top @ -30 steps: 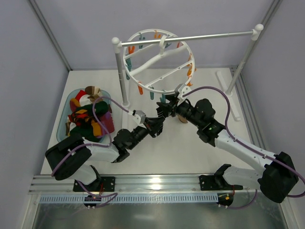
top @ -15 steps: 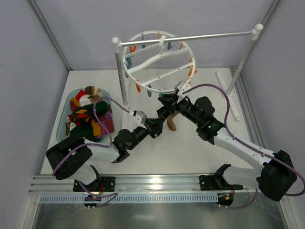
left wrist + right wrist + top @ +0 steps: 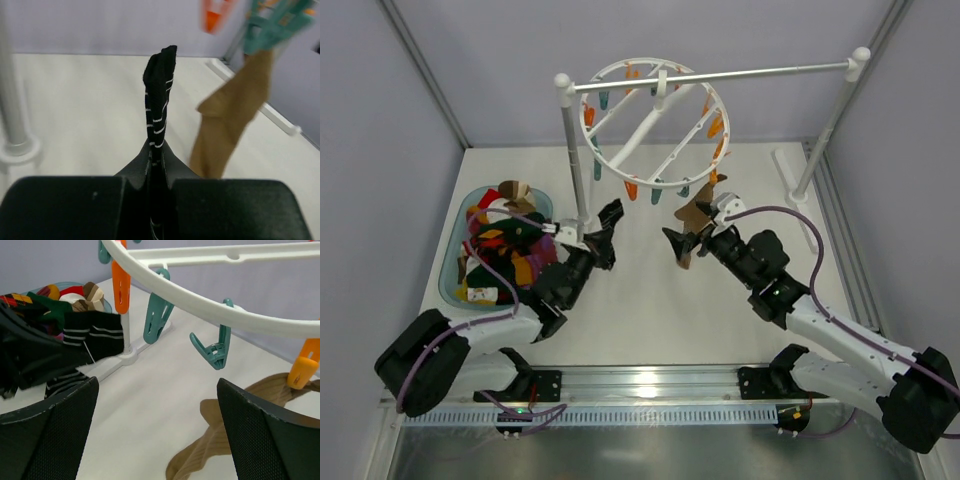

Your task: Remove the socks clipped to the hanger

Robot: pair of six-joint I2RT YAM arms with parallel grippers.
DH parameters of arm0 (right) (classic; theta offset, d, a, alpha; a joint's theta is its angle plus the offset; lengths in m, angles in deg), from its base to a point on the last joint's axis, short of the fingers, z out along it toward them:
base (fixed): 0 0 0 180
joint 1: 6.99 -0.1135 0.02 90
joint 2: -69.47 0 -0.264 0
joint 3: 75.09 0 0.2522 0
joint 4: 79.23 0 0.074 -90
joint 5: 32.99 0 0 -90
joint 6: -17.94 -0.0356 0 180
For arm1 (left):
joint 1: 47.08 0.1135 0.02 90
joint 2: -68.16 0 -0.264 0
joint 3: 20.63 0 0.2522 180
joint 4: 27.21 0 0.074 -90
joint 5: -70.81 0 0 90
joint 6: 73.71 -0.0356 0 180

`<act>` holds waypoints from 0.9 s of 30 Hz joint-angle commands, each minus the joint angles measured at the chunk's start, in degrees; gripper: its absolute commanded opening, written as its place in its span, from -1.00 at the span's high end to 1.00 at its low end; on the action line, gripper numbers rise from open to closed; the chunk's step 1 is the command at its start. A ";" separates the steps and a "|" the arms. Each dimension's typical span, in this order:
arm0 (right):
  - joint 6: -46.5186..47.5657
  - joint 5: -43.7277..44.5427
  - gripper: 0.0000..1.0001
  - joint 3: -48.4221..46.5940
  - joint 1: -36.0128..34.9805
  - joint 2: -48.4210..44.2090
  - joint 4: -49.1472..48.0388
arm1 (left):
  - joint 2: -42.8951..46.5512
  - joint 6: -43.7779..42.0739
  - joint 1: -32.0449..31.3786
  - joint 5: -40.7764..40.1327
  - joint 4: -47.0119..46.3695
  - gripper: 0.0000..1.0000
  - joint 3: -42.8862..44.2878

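The left gripper [image 3: 156, 165], crowded under the hanger with the right one a second ago, has drawn back toward the tabletop's left side. It has the striped sock [image 3: 159, 100] pinched tight, so that sock is off its clip and probably bound for the bin [image 3: 447, 278] at the left edge. The right gripper [image 3: 157, 430] has sprung wide and holds nothing; beyond it the hanger [image 3: 210, 305] has swung round, and a brown sock [image 3: 225, 120] still on an orange clip looks next.

- We read no text, label, brand, number or sign in the top view.
- Neither wrist view gives us any legible marking either; all visible surfaces are plain.
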 commanded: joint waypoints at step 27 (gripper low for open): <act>1.18 11.84 -0.99 12.20 1.10 -23.73 -2.77 | 3.78 26.55 43.18 -18.65 40.40 0.94 6.90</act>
